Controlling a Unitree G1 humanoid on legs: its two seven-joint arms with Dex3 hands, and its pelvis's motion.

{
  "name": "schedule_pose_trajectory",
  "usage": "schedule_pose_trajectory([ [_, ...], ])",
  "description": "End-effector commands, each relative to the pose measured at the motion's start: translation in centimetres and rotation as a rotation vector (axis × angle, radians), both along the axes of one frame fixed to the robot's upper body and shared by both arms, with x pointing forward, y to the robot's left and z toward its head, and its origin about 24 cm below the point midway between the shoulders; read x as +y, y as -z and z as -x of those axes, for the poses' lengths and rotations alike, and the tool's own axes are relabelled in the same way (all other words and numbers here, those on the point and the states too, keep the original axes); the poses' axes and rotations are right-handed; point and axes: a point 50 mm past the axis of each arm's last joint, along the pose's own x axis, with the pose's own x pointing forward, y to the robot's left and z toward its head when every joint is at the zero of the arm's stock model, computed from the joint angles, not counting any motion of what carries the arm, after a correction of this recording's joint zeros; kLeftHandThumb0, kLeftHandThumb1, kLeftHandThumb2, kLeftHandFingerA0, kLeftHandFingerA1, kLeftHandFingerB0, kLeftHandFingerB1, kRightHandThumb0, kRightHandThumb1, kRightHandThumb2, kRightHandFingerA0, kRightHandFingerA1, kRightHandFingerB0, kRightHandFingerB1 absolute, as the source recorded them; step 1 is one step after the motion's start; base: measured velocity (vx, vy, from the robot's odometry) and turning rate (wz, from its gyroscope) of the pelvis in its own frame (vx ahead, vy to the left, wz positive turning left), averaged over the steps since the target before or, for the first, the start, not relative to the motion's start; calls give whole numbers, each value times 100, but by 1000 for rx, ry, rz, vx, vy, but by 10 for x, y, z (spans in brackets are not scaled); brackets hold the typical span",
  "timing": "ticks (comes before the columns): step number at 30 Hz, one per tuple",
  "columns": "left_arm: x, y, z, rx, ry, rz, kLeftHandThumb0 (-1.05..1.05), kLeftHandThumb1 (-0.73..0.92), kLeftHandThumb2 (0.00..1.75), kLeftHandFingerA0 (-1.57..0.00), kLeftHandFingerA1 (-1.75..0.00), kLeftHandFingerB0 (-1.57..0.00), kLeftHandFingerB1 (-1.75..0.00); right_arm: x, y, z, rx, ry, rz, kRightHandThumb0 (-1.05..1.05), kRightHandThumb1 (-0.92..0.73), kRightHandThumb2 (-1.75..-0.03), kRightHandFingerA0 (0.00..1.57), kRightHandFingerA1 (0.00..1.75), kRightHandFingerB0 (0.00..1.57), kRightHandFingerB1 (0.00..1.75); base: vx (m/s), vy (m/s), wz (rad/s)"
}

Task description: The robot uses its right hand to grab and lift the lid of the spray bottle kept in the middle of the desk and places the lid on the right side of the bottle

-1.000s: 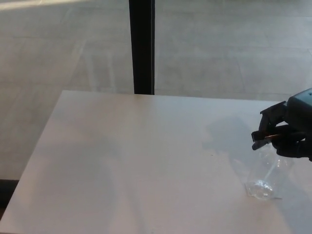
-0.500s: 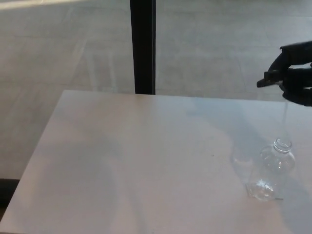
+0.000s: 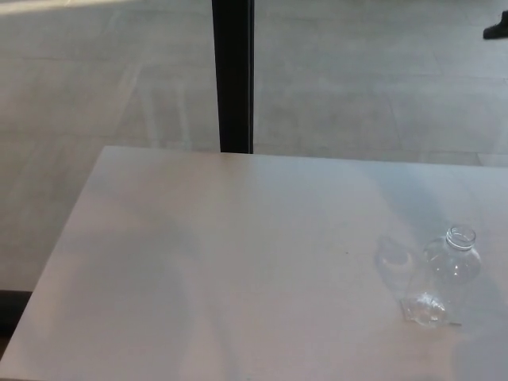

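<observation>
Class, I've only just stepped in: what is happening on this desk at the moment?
A clear spray bottle stands open-necked, its lid off, near the right edge of the white desk. Nothing touches it. Only a small dark shape shows at the top right corner of the head view, high above the desk; it may be part of the robot's right hand or the lid, but too little shows to tell. The lid is not on the desk in view, so placing it remains undone.

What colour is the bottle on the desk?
Clear, see-through plastic bottle, colourless; shows best in the head view.
</observation>
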Motion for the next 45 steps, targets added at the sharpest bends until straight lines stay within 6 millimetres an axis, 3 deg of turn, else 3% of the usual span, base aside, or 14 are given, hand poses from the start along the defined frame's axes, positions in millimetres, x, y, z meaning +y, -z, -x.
schedule_pose_trajectory([
  [1,3,-3,1,-9,-11,-5,-86,86,66,-57,-49,-42,-39,-34,6,5,43,61,-190,-21,-64,-88,95,164,95,83,0,0,0],
  [8,2,-2,4,-6,8,-5,-85,87,66,-56,-48,-41,-38,-63,90,9,250,192,-184,-24,-63,-78,95,160,97,73,0,0,0],
  [11,3,-2,4,4,10,-6,-84,70,110,-47,-58,-31,-50,-72,152,15,403,242,-150,-30,-65,-78,94,154,96,71,0,0,0],
  [13,3,-2,3,-2,11,-8,-87,87,66,-54,-48,-40,-39,-71,165,16,435,239,-143,-30,-65,-80,93,156,95,73,0,0,0],
  [19,1,-1,4,1,20,-9,-85,87,66,-56,-49,-41,-39,-57,244,37,630,221,-68,-32,-67,-80,91,158,92,72,0,0,0],
  [27,2,-2,4,5,24,-10,-88,87,66,-55,-47,-40,-38,-45,270,43,630,199,1,-35,-73,-66,89,148,81,58,0,0,0],
  [31,2,-3,1,-8,24,-13,-86,88,66,-55,-48,-40,-38,-42,277,43,653,183,54,-48,-71,-62,74,96,59,38,0,0,0],
  [33,2,-3,1,-10,32,-13,-83,69,110,-48,-59,-32,-51,-42,278,44,661,184,133,-52,-69,-61,62,76,51,35,0,0,0],
  [34,3,-3,1,-9,29,-17,-86,88,66,-56,-48,-40,-38,-42,279,44,687,194,152,-60,-56,-91,41,63,32,48,0,0,0],
  [35,3,-3,1,-5,32,-20,-86,88,67,-57,-49,-40,-38,-41,279,44,701,193,174,-64,-69,-61,25,54,30,31,0,0,0],
  [37,2,-2,1,0,20,-19,-86,87,66,-57,-47,-41,-38,-41,275,42,768,223,242,-99,-60,-93,0,2,5,11,0,0,0],
  [43,2,-3,1,-3,35,-24,-88,87,67,-57,-48,-41,-38,-41,264,40,889,256,173,-102,-54,-99,0,16,0,0,0,0,0],
  [44,2,-3,1,0,41,-24,-88,88,67,-57,-49,-41,-38,-42,259,39,904,257,154,-105,-66,-61,0,0,0,5,0,0,0],
  [45,2,-2,2,2,35,-22,-88,87,67,-58,-49,-42,-38,-43,255,39,917,257,132,-104,-49,-87,0,0,0,2,0,0,0],
])
